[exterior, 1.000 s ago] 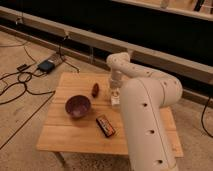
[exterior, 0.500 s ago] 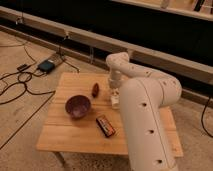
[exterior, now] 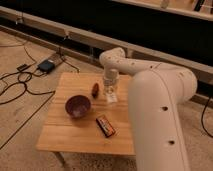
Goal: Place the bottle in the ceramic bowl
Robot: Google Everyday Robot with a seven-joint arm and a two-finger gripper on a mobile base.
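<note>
- Sprawling over the floor at the far left, thin black cables (exterior: 15,87) run toward a small dark flat box (exterior: 46,65) that lies on the floor behind the counter's left corner.
- A light-brown, square wooden counter (exterior: 60,137) fills the middle of the view.
- The round, glossy, dark purple-maroon ceramic bowl (exterior: 78,106) stands upright on the left half of the counter, with nothing visible inside it.
- A small reddish-brown oval object (exterior: 95,90) lies on the counter just behind and to the right of the bowl, apart from its rim.
- A dark rectangular snack packet (exterior: 105,125) with reddish print lies flat nearer the front edge, to the right of the bowl and not touching it.
- The pale gripper (exterior: 110,86) points straight down over the back-middle of the counter, just right of the oval object.
- The small white bottle (exterior: 111,96) shows as a pale shape directly under the gripper's lower end, outside the bowl and near it.
- Whether the gripper is clenched on the bottle or released from it, I cannot tell, nor whether the bottle rests on the wood.
- The thick white robot arm (exterior: 157,115) rises from the lower right, arches over the counter's right side and bends down to the gripper.
</note>
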